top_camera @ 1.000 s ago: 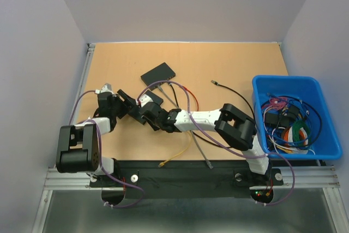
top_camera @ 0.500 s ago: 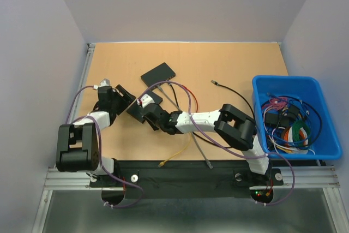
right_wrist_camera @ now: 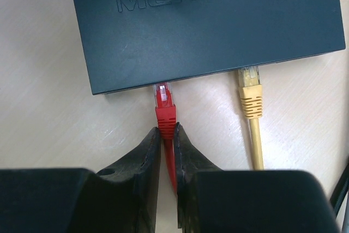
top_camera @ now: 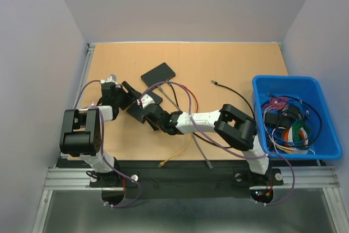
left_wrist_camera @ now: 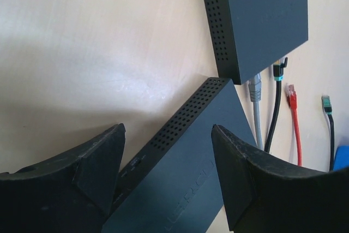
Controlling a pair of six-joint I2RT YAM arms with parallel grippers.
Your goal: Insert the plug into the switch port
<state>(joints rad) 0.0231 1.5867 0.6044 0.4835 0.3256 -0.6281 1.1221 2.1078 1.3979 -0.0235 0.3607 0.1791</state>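
The dark switch [right_wrist_camera: 207,25] lies flat with its port edge facing my right gripper [right_wrist_camera: 167,130]. That gripper is shut on the red plug [right_wrist_camera: 165,110], whose clear tip sits at the mouth of a port at the switch's left end. A yellow plug [right_wrist_camera: 250,94] sits in a port further right. In the left wrist view, my left gripper [left_wrist_camera: 168,132] stands open, with the switch [left_wrist_camera: 185,178] between its fingers. From above, both grippers meet at the switch [top_camera: 155,97], the left gripper [top_camera: 126,95] on its left and the right gripper [top_camera: 146,107] on its near side.
A second black box [top_camera: 158,73] lies further back, with grey and black cables [left_wrist_camera: 292,96] running from it and a red cable's loose end near it. A blue bin [top_camera: 283,78] of cables stands at the right. Loose yellow [top_camera: 177,156] and grey [top_camera: 203,154] cables trail toward the front edge.
My left arm has moved slightly toward the back, its gripper still open around the switch. The right gripper stays on the red plug.
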